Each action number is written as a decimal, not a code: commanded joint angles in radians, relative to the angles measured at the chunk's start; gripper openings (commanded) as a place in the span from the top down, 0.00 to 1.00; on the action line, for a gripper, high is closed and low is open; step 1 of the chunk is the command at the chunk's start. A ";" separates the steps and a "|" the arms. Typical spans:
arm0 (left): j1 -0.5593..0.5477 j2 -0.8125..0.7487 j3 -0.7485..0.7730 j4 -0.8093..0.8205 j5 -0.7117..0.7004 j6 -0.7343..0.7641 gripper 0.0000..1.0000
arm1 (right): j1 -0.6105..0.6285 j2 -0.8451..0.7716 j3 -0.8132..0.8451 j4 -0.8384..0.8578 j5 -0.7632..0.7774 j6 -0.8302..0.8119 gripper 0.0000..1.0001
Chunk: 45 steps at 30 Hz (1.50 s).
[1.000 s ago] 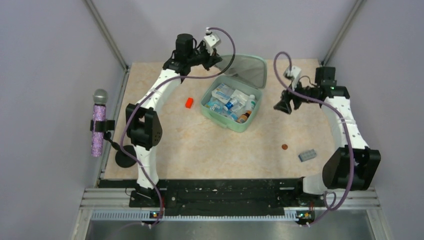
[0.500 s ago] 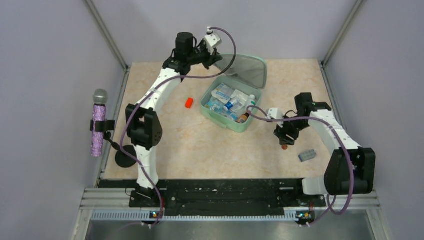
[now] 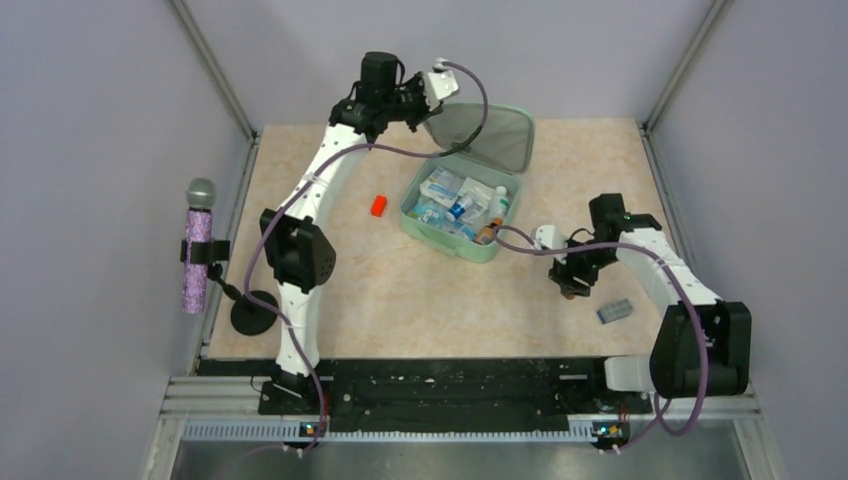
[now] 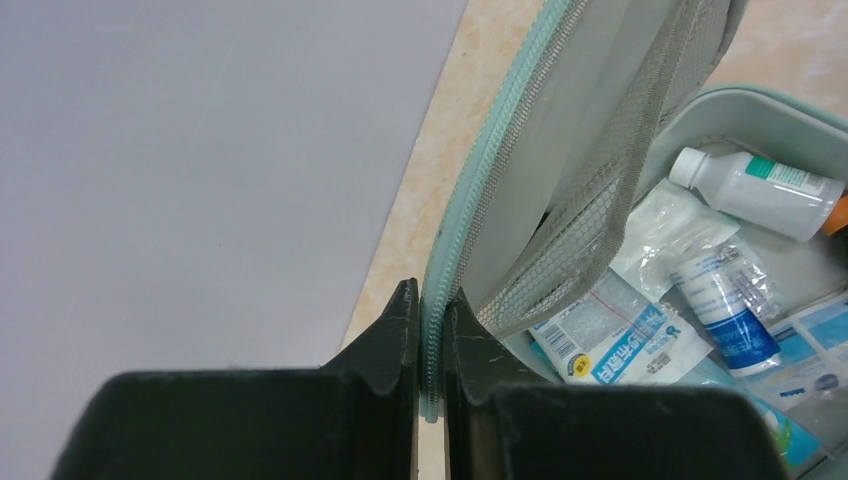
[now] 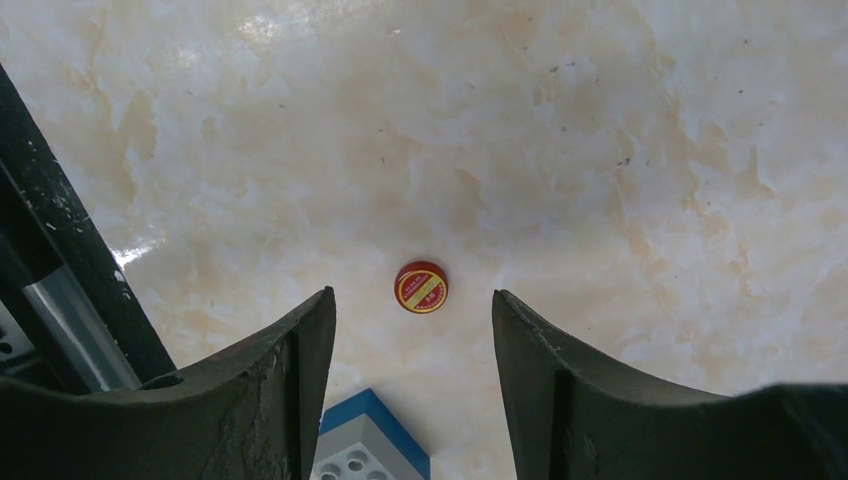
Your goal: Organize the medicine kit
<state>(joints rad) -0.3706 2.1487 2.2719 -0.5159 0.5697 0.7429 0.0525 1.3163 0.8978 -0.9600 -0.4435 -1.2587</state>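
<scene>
Pinching the medicine kit [image 3: 441, 238] lid [image 4: 600, 80], left fingers [image 4: 385, 340], bottles [image 4: 760, 188] and packets [image 4: 610, 345] inside, right fingers [image 5: 290, 370] spread over red disc [image 5: 421, 287].

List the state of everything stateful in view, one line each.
medicine kit: open, filled with supplies
lid: raised, rim pinched
left fingers: shut on lid rim
right fingers: open, either side of red tin, no contact
red tin: flat on table, loose
white bottle: on its side in kit, capped
blue brick: on table, loose
</scene>
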 commanded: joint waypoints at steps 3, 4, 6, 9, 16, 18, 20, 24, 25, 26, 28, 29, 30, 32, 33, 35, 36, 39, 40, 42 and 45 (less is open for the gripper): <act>0.015 0.009 0.108 -0.025 -0.232 -0.020 1.00 | 0.029 0.013 0.116 0.070 -0.158 0.124 0.41; 0.015 0.012 0.109 -0.022 -0.247 -0.059 1.00 | 0.045 0.020 0.140 0.102 -0.186 0.174 0.40; 0.015 0.016 0.112 -0.016 -0.279 -0.144 1.00 | 0.087 0.042 0.182 0.183 -0.212 0.290 0.38; 0.018 0.036 0.161 -0.061 -0.320 -0.306 1.00 | 0.142 0.099 0.232 0.355 -0.205 0.544 0.32; 0.039 0.005 0.154 -0.133 -0.367 -0.667 1.00 | 0.179 0.301 0.353 0.652 -0.046 1.211 0.28; 0.051 -0.008 0.138 -0.131 -0.332 -0.728 1.00 | 0.200 0.349 0.384 0.656 -0.003 1.266 0.31; 0.060 -0.019 0.125 -0.128 -0.312 -0.740 1.00 | 0.215 0.392 0.409 0.657 0.013 1.299 0.35; 0.073 -0.050 0.077 -0.102 -0.312 -0.772 1.00 | 0.234 0.453 0.428 0.643 0.121 1.332 0.45; 0.076 -0.057 0.064 -0.092 -0.313 -0.764 1.00 | 0.233 0.465 0.429 0.641 0.130 1.327 0.49; 0.080 -0.066 0.051 -0.085 -0.317 -0.755 1.00 | 0.233 0.478 0.430 0.638 0.138 1.317 0.52; 0.084 -0.075 0.037 -0.088 -0.325 -0.705 1.00 | 0.233 0.490 0.439 0.631 0.176 1.284 0.62; 0.085 -0.083 0.031 -0.094 -0.329 -0.682 1.00 | 0.229 0.494 0.442 0.630 0.195 1.268 0.67; 0.086 -0.092 0.023 -0.101 -0.333 -0.661 1.00 | 0.221 0.499 0.449 0.627 0.208 1.231 0.71; 0.088 -0.117 -0.014 -0.102 -0.330 -0.622 1.00 | 0.195 0.508 0.466 0.630 0.216 1.205 0.76; 0.089 -0.134 -0.036 -0.100 -0.326 -0.607 1.00 | 0.178 0.514 0.480 0.632 0.215 1.196 0.77; 0.089 -0.169 -0.081 -0.094 -0.301 -0.593 1.00 | 0.145 0.529 0.502 0.638 0.218 1.175 0.78; 0.088 -0.187 -0.109 -0.093 -0.279 -0.592 1.00 | 0.130 0.537 0.513 0.644 0.223 1.163 0.79; 0.087 -0.237 -0.168 -0.086 -0.199 -0.603 1.00 | 0.096 0.566 0.551 0.661 0.230 1.122 0.79; 0.087 -0.252 -0.189 -0.077 -0.162 -0.613 1.00 | 0.089 0.577 0.563 0.663 0.226 1.114 0.79; 0.085 -0.283 -0.247 -0.046 -0.103 -0.641 1.00 | 0.084 0.601 0.589 0.668 0.218 1.098 0.79; 0.068 -0.314 -0.324 0.005 -0.117 -0.675 1.00 | 0.080 0.616 0.631 0.668 0.089 1.097 0.68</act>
<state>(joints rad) -0.2966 1.9167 2.0193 -0.5903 0.3878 0.1310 0.1471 1.9144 1.4498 -0.3168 -0.2733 -0.1139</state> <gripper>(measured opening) 0.090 0.260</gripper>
